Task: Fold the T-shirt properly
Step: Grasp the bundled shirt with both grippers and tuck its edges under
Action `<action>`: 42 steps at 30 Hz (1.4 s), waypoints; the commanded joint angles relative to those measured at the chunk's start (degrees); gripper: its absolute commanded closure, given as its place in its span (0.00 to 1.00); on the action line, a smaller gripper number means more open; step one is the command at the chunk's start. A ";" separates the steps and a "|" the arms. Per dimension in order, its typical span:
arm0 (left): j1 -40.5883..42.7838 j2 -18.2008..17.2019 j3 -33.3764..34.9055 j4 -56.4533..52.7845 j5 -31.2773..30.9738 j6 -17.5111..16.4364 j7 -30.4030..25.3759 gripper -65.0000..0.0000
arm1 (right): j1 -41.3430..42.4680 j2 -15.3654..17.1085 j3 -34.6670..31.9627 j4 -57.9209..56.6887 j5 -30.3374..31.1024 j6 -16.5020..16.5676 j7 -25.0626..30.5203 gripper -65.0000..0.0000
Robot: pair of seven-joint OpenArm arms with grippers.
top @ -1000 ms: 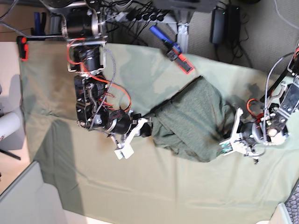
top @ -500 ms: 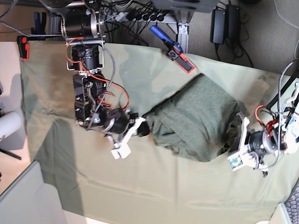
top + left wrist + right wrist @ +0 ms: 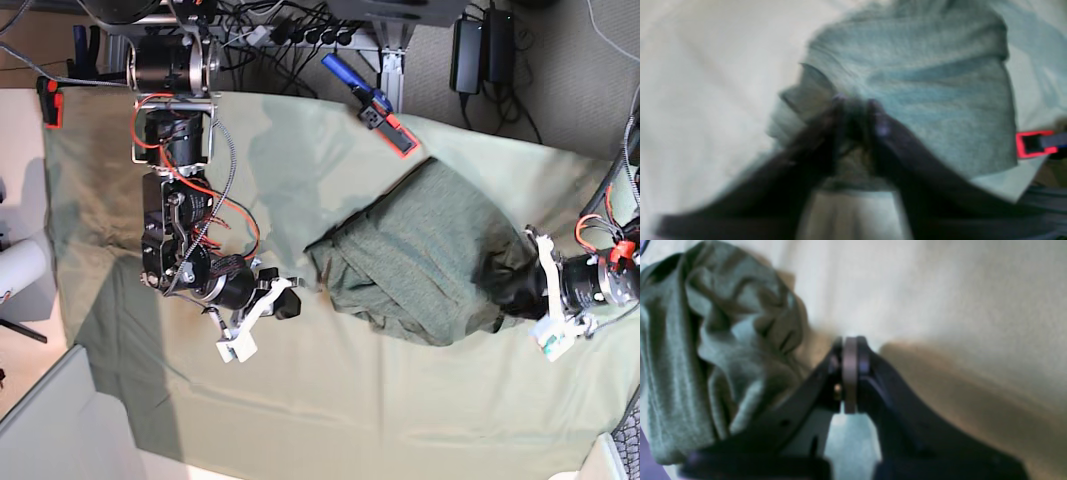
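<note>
The T-shirt (image 3: 420, 255) lies bunched and wrinkled, dark olive, on the pale green table cloth (image 3: 300, 400), right of centre. My left gripper (image 3: 515, 292) sits at the shirt's right end. In the blurred left wrist view its fingers (image 3: 840, 113) stand a little apart, with the shirt's (image 3: 923, 93) edge in the gap. My right gripper (image 3: 285, 300) hovers just left of the shirt's left edge, not touching it. The right wrist view shows that gripper (image 3: 850, 343) shut with nothing in it, over bare cloth, and the T-shirt (image 3: 706, 340) heaped to its left.
A blue and red tool (image 3: 385, 118) lies at the cloth's back edge, also in the left wrist view (image 3: 1037, 143). An orange clamp (image 3: 47, 100) grips the back left corner. Cables and power bricks (image 3: 480, 50) lie behind the table.
The right gripper has backed off to the left, away from the shirt. The left arm has drawn back to the right, stretching the shirt's right end, and its jaws still hold it.
</note>
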 commanded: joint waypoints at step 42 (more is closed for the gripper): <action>8.48 8.52 -2.05 -12.48 21.05 5.88 -14.47 0.72 | -7.78 -2.82 -18.43 6.62 0.22 1.09 -1.14 1.00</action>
